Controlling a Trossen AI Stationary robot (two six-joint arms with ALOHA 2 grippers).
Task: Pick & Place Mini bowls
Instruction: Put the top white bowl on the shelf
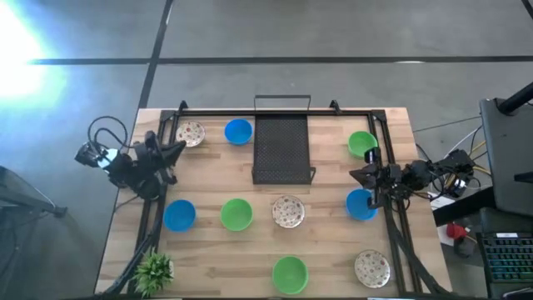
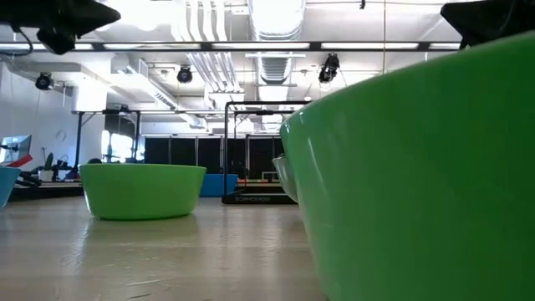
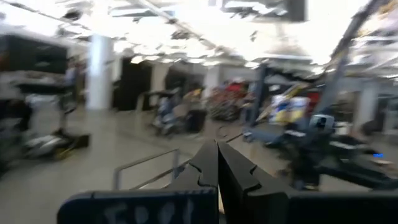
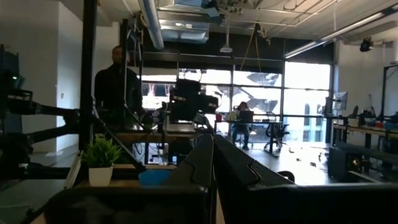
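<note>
Nine small round mini bowls lie spread over the wooden tabletop [image 1: 216,250] around a black mesh tray [image 1: 281,148]. The right gripper [image 1: 358,176], fingers pressed together and holding nothing, points toward nine o'clock. A plain blue bowl [image 1: 360,205] sits just beside it at six o'clock and a plain green bowl [image 1: 361,143] near at twelve. The left gripper [image 1: 178,148], likewise pinched closed and empty, waits beside a speckled white bowl [image 1: 191,133]. Either arm looks well placed to start.

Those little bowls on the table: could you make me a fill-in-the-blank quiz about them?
1. The wooden table holds ___ green bowls.
2. The black mesh tray holds ___ bowls.
3. The potted plant stands nearest the ___ arm.
4. Both the left gripper and right gripper are ___.

Missing: three; no; left; shut
</note>
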